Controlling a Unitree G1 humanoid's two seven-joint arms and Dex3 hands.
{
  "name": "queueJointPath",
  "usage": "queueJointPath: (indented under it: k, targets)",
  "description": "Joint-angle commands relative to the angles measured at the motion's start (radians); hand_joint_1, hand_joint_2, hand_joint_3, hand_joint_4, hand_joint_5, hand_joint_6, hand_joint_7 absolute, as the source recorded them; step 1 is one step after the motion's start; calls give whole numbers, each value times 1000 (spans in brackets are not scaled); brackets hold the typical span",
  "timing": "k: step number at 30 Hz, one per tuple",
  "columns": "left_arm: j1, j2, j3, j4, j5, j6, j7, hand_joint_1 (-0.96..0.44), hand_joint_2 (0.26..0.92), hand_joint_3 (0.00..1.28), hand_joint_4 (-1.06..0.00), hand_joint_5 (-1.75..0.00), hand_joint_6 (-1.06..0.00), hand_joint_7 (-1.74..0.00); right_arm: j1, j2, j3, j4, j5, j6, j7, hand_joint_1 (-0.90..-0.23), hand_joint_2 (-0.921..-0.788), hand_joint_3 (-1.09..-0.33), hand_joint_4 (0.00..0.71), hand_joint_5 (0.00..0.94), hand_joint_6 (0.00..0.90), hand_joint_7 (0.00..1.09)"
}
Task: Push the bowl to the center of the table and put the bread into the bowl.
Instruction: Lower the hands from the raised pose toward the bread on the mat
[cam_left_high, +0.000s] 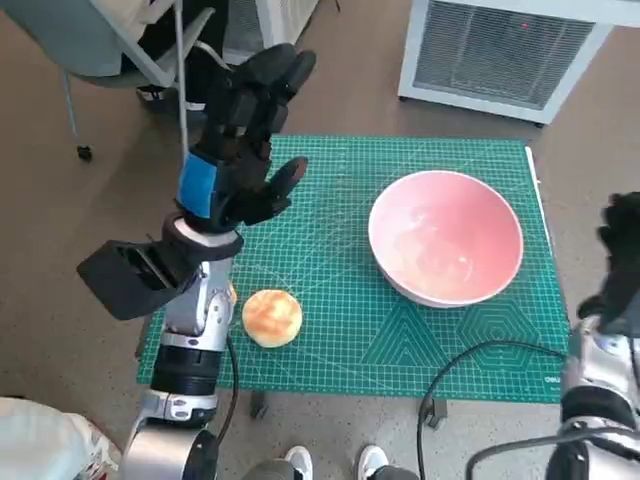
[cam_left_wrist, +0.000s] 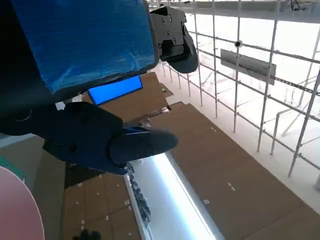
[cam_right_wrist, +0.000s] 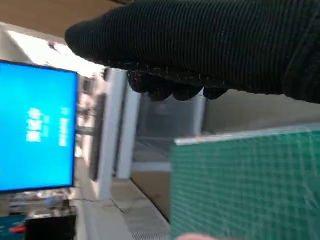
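A: Quick one. Where's the bowl (cam_left_high: 446, 237)?
B: On the green mat (cam_left_high: 340, 330), about 3 o'clock from mat centre, so off to the right side. Empty. Bread (cam_left_high: 272, 318) sits around 8 o'clock, near the left front corner, well apart from the bowl.

A: Hands?
B: Left hand (cam_left_high: 243, 140) is raised over the mat's 10 o'clock area, fingers spread, holding nothing. Right hand (cam_left_high: 621, 262) sits just off the mat's right edge, 3 o'clock from the bowl, touching nothing; can't tell how its fingers lie.

A: Step?
B: Looks like the push hasn't landed, bowl's not centred.

A: Next?
B: My guess: right hand meets the bowl's outer wall and shoves toward 9 o'clock. Bread afterwards, left hand.
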Motion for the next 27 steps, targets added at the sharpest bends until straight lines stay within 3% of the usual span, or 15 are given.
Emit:
queueJointPath:
  k: [1, 11, 27]
  targets:
    - [15, 14, 8, -25, -10, 9, -4, -292, 900, 408, 1, -474, 1, -773, -11, 44, 7, 23, 8, 40, 17, -496, -921, -791, 235, 7, 92, 445]
    - [40, 31, 11, -68, 2, 28, 7, -286, 895, 415, 1, -478, 1, -774, -53, 104, 44, 40, -16, 95, 18, -501, -921, -802, 248, 11, 92, 454]
    - [87, 67, 15, -147, 23, 52, 49, -292, 887, 422, 1, -473, 1, -787, -104, 181, 59, 54, -18, 169, 55, -528, -921, -818, 263, 12, 83, 476]
